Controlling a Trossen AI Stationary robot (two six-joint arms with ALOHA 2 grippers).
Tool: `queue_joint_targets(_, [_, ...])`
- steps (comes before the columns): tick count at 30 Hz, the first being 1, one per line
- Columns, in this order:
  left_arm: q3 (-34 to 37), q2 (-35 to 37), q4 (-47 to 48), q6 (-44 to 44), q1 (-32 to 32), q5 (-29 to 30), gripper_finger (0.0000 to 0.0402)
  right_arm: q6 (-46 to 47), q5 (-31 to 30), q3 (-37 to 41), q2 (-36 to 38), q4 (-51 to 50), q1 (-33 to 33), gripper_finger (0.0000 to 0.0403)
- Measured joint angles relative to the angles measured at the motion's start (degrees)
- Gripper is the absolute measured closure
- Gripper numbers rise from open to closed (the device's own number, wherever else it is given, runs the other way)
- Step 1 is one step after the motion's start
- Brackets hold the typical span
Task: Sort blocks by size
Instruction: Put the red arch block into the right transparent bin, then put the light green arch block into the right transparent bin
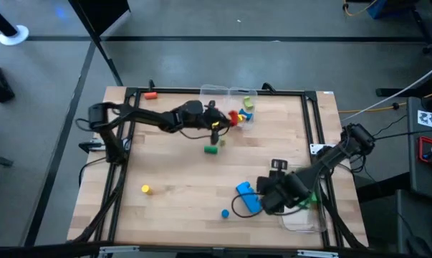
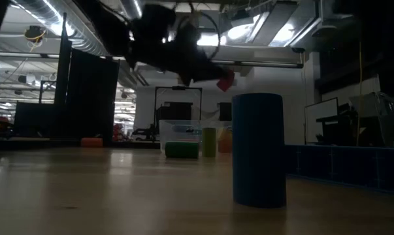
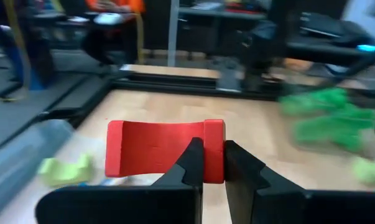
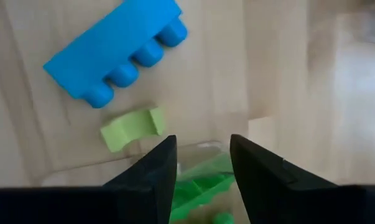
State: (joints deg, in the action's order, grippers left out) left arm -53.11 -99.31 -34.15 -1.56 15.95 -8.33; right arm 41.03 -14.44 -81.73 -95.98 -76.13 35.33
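My left gripper (image 3: 214,171) is shut on a red block (image 3: 165,154), held in the air over the far clear container (image 1: 230,97), which has several blocks in it; the low view shows the red block (image 2: 225,81) well above the table. My right gripper (image 4: 203,158) stands open, pointing down over the rim of the near clear container (image 1: 305,215), with green blocks (image 4: 203,186) showing below its fingers. Flat on the wood next to it lie a blue studded brick (image 4: 119,53) and a lime piece (image 4: 132,129). My left gripper pinches one end of the red block (image 3: 214,152) between its two fingers. The fingers come at it nearly level. The rest of the block sticks out sideways past one finger, lifted clear of the table.
Loose on the table are a green block (image 1: 212,150), a yellow block (image 1: 145,189), a small blue cylinder (image 1: 225,213) and an orange block (image 1: 151,94) at the far edge. A dark frame (image 1: 312,122) runs along the table's sides.
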Motion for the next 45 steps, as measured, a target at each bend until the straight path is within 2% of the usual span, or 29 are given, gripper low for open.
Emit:
queue_joint_targets(8, [-9.9,-11.4,-2.3,3.5,6.0,0.1,0.0379,-11.4,5.1,0.0,0.0,6.0,-5.4,0.0251])
queue_joint_targets(13, [-16.2,-17.6,-0.7,4.2,7.2,0.1,0.0348,-11.8,5.3,0.0,0.0,6.1,-6.6,0.0251])
queue_joint_targets(17, [-18.7,-19.8,0.6,1.0,7.5,0.1,0.033,-11.8,5.5,0.0,0.0,6.1,-6.5,0.0251])
queue_joint_targets(20, [-18.8,-19.9,0.7,0.2,7.7,2.1,0.0323,-11.8,5.5,0.0,0.0,6.1,-6.5,0.0251])
queue_joint_targets(23, [-18.8,-19.9,0.9,3.7,7.8,4.9,0.0314,-11.8,5.6,0.0,0.0,6.2,-6.5,0.0251])
queue_joint_targets(33, [-18.8,-19.4,5.8,6.3,8.4,5.0,0.0267,-11.8,6.6,0.0,-1.0,6.4,-6.5,0.0251])
queue_joint_targets(45, [-18.8,-14.8,12.7,5.6,8.4,2.3,0.0263,-13.6,13.9,0.1,-8.5,6.7,-6.5,0.0251])
